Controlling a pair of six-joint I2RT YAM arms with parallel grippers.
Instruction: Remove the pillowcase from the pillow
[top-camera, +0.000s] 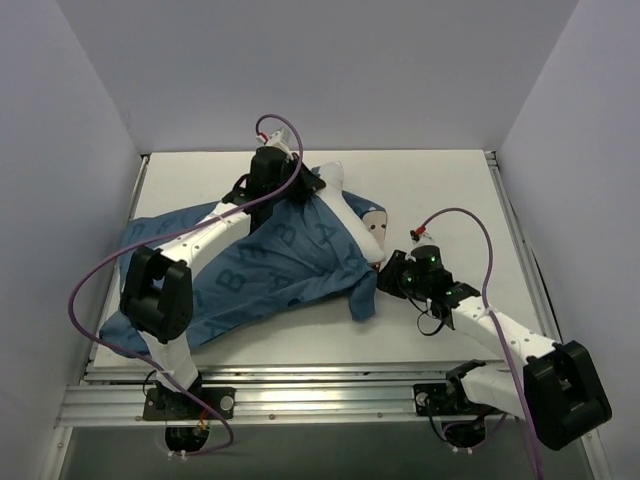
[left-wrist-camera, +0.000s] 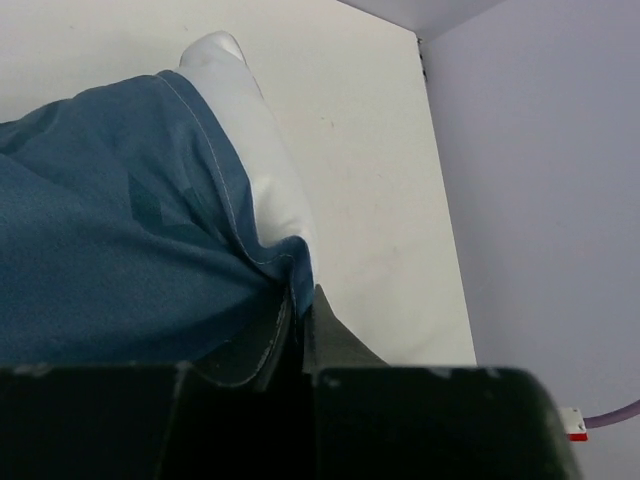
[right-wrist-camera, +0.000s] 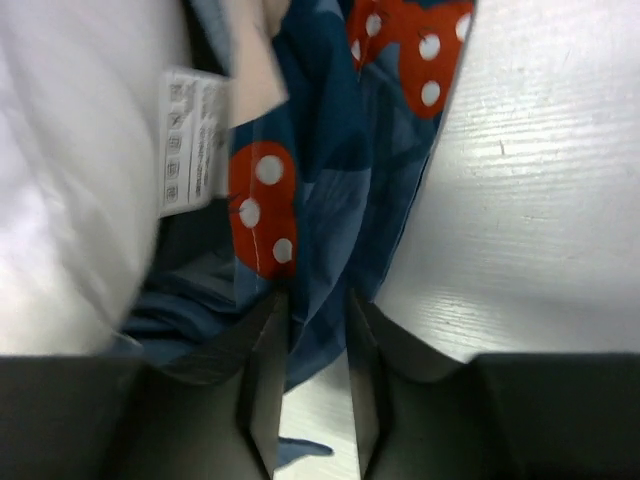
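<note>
The blue pillowcase (top-camera: 260, 270) with darker letters lies across the table's left and middle, still covering most of the white pillow (top-camera: 355, 215), whose bare end sticks out at the right. My left gripper (top-camera: 303, 187) is shut on the pillowcase's hem at the far side; in the left wrist view the fingers (left-wrist-camera: 303, 300) pinch blue cloth (left-wrist-camera: 100, 230) beside the bare pillow (left-wrist-camera: 260, 150). My right gripper (top-camera: 385, 272) is slightly open at a fold of pillowcase (right-wrist-camera: 330, 170) near its red polka-dot bow (right-wrist-camera: 260, 205), at the near corner. The pillow (right-wrist-camera: 70, 180) and its white tag (right-wrist-camera: 195, 140) show at the left.
The white table (top-camera: 440, 190) is boxed in by pale walls at the back and both sides. A metal rail (top-camera: 300, 400) runs along the near edge by the arm bases. A purple cable loops over each arm.
</note>
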